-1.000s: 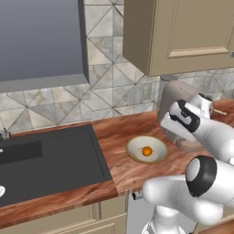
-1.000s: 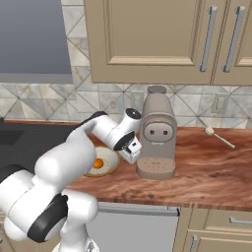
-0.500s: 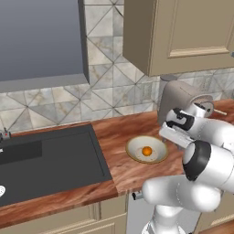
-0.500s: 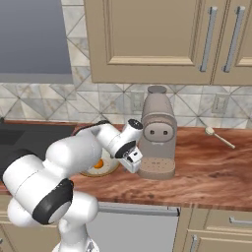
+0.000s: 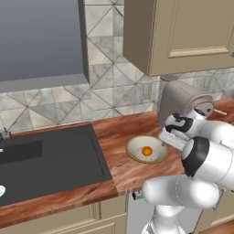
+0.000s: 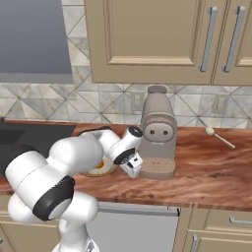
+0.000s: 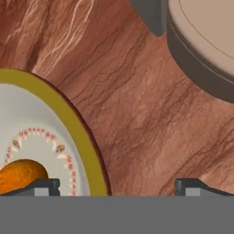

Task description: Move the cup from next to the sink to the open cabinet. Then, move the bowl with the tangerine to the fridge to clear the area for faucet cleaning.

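Bowl (image 5: 147, 149) with the tangerine (image 5: 146, 151) inside is sitting on the wooden countertop (image 5: 114, 137), between the black sink (image 5: 45, 160) on its left and the grey-brown coffee machine (image 5: 180, 103) on its right. Cream-white inside, yellowish-tan rim, a ring of small marks showing around the inner wall in the hand view. Tangerine is lying roughly mid-bowl, loose.

Gripper (image 7: 116, 186) is hanging low over the right edge of the bowl, jaws spread wide, nothing between them. In the hand view one fingertip (image 7: 43, 186) is standing over the bowl's inside just beside the tangerine (image 7: 20, 176), the other over bare countertop (image 7: 137, 114) outside the rim; the bowl rim (image 7: 82, 137) is running between the two. Contact with the bowl: can't tell. Round base of the coffee machine (image 7: 201, 50) is showing at the upper right of that view, apart from the bowl.

From the right base view the gripper (image 6: 132, 165) is sitting just left of the coffee machine (image 6: 158, 133), with the bowl (image 6: 101, 170) mostly hidden behind the arm. A wooden spoon (image 6: 219, 137) is lying on the countertop (image 6: 206, 162) well off to the right. Tan cabinets (image 6: 162, 39) are closed above.
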Motion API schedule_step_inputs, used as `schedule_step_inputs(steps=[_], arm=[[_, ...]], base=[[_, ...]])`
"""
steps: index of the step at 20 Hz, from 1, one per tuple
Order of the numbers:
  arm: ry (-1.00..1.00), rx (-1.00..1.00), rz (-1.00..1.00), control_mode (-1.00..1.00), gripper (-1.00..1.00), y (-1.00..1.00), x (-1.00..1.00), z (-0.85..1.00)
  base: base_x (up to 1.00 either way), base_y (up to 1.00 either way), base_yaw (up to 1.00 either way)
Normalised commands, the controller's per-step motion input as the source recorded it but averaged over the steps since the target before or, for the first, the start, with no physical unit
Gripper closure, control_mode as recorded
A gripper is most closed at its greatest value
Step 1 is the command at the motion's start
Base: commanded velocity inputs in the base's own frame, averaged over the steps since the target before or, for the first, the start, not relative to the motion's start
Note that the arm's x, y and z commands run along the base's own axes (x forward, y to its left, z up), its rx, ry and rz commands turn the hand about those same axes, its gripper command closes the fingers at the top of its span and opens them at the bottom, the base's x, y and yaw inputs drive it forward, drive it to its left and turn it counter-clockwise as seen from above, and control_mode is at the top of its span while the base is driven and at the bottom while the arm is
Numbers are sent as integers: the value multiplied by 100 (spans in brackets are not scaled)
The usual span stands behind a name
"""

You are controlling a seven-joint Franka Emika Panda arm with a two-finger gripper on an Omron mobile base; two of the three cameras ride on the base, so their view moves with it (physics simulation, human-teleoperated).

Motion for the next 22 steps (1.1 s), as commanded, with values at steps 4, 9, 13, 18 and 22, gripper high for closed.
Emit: schedule_step_inputs(steps=[4, 9, 13, 18, 22], arm=[[0, 0, 0, -100, -100, 1, 0, -25], [0, 1, 0, -100, -100, 8, 16, -12], [0, 0, 0, -100, -100, 15, 34, -10], [0, 0, 0, -100, 100, 15, 29, -7], [0, 0, 0, -100, 100, 0, 0, 0]], base=[[0, 0, 0], [0, 0, 0], [0, 0, 0], [0, 0, 0], [0, 0, 0]])
